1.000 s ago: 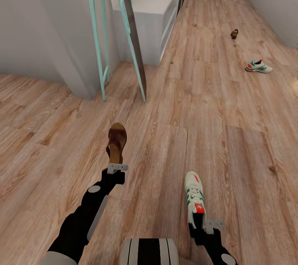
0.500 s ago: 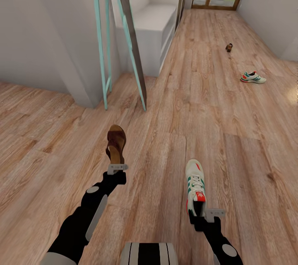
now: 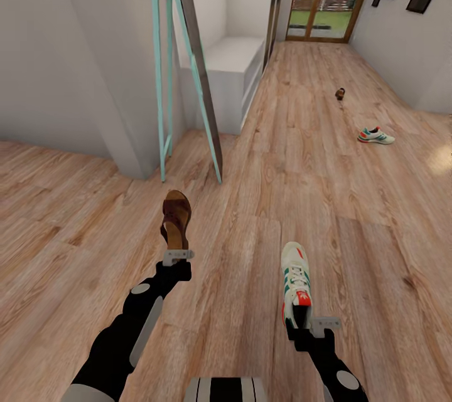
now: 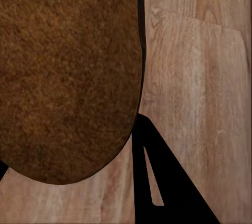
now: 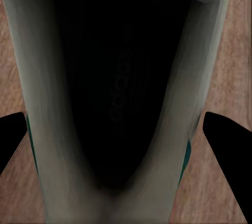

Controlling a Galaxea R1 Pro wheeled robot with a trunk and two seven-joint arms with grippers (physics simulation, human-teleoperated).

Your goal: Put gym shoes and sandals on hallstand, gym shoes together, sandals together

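Carry step: left hand [image 3: 178,256] is clamped on one sandal [image 3: 176,219], right hand [image 3: 312,325] on one gym shoe [image 3: 296,285], both held clear of the corridor floor [image 3: 276,157]. Other gym shoe [image 3: 375,135] and sandal [image 3: 339,93] lie far ahead, right side. Next, I'd say: find the hallstand (white counter [image 3: 235,69] ahead looks plain), w/ open room centre; teal frame [image 3: 188,63] and wall corner crowd the left.
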